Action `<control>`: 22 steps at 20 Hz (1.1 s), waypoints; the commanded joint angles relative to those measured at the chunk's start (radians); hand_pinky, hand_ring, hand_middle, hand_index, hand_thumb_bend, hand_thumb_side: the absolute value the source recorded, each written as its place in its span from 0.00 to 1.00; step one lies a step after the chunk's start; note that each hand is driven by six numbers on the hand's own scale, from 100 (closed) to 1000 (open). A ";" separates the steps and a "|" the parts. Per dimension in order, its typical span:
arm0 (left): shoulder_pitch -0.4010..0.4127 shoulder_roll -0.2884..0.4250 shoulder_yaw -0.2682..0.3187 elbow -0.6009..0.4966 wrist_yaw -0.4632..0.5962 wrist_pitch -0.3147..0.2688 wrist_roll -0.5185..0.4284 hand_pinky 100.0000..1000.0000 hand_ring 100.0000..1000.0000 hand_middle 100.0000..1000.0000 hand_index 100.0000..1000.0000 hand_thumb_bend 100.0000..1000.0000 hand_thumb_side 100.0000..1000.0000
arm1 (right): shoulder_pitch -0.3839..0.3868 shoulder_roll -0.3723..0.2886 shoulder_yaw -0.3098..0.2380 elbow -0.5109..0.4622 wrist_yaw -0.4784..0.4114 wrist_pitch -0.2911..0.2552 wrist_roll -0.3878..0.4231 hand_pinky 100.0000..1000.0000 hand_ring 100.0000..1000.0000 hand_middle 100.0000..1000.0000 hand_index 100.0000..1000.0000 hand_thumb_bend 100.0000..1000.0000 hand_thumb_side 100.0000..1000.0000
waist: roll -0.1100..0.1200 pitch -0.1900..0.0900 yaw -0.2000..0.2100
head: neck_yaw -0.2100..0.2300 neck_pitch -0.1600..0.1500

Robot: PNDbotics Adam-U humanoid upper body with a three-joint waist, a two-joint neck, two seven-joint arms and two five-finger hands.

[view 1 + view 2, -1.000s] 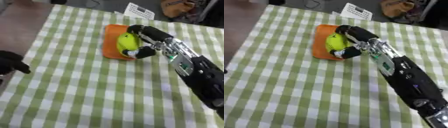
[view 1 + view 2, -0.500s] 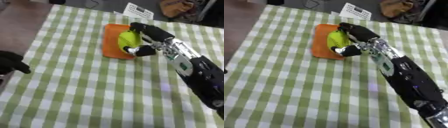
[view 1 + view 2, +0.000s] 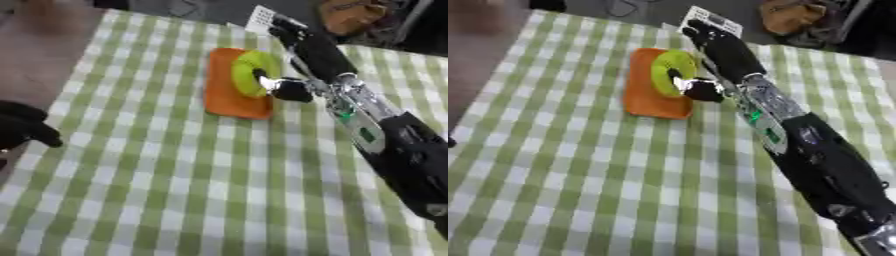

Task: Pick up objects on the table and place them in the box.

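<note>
A flat orange box lies on the green-and-white checked tablecloth, toward the far side. A yellow-green oval object rests on its far right part. My right hand reaches in from the lower right and lies along the object's right side. Its fingers stretch straight toward the table's far edge, and the thumb touches the object near its middle. My left hand sits idle at the left edge, fingers relaxed and holding nothing.
A white printed card lies at the far edge just beyond my right fingertips. A brown bag sits behind the table at the back right. Bare floor shows past the cloth's left edge.
My right hand's fingers, curled round the yellow-green object before, have straightened out toward the far edge. The object now sits on the orange box. The left hand has stayed put.
</note>
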 commanded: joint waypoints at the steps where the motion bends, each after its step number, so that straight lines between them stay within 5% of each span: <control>1: -0.004 0.005 -0.001 -0.020 0.003 0.003 0.000 0.61 0.65 0.70 0.74 0.06 0.99 | -0.016 -0.021 -0.017 -0.068 -0.056 -0.017 -0.127 0.81 0.87 0.94 1.00 0.23 0.42 | 0.005 -0.020 -0.002 | 0.002 -0.012; 5: -0.003 0.005 -0.003 -0.020 0.007 0.003 -0.001 0.62 0.65 0.70 0.74 0.06 0.98 | -0.019 -0.037 -0.016 -0.137 -0.112 -0.011 -0.222 0.80 0.86 0.93 1.00 0.22 0.39 | 0.009 -0.027 -0.004 | 0.000 -0.012; 12: 0.002 0.005 -0.002 -0.019 0.017 0.004 0.002 0.62 0.65 0.70 0.74 0.06 0.97 | -0.002 -0.051 -0.023 -0.212 -0.165 0.014 -0.236 0.79 0.85 0.92 1.00 0.18 0.37 | 0.021 -0.049 -0.019 | -0.001 -0.010; 22: 0.027 0.015 0.026 -0.030 0.038 0.013 0.062 0.61 0.65 0.70 0.75 0.07 0.94 | 0.089 -0.078 -0.079 -0.350 -0.264 0.075 -0.263 0.77 0.83 0.89 0.99 0.13 0.33 | 0.046 -0.109 -0.135 | 0.016 0.008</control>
